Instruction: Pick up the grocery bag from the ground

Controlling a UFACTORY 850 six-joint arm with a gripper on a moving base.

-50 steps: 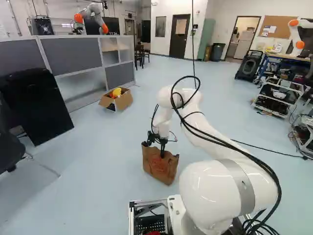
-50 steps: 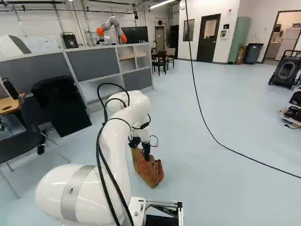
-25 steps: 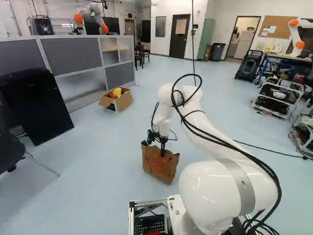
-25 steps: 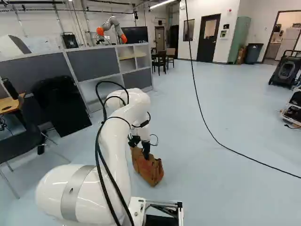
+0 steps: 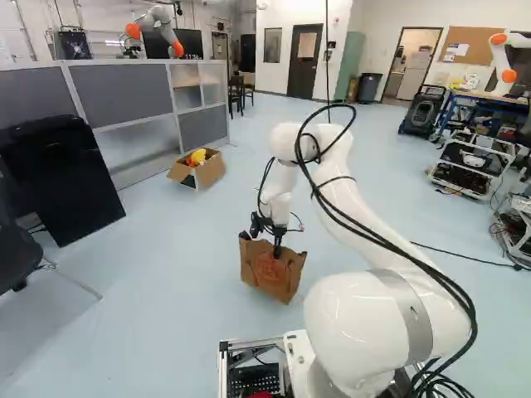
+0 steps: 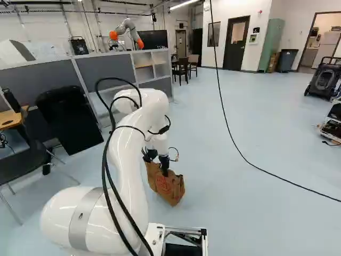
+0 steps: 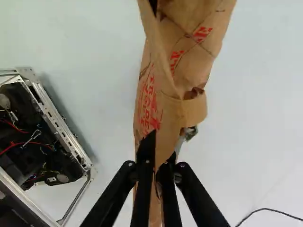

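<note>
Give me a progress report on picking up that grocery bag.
Done: the gripper is closed on the paper bag, its paper pinched between the fingers in the wrist view. In hand: the lift seems just begun; arm and bag sit slightly higher in the base views than a second ago. Left: raising it well off the floor; I cannot tell whether its bottom is clear.

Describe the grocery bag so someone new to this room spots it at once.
In the left base view, find the big white arm and follow it to its black end effector. The grocery bag is the brown paper one pinched there, with red print. Unlike the open cardboard box near the gray partition, it is narrow and creased, with a red mark on its side.
</note>
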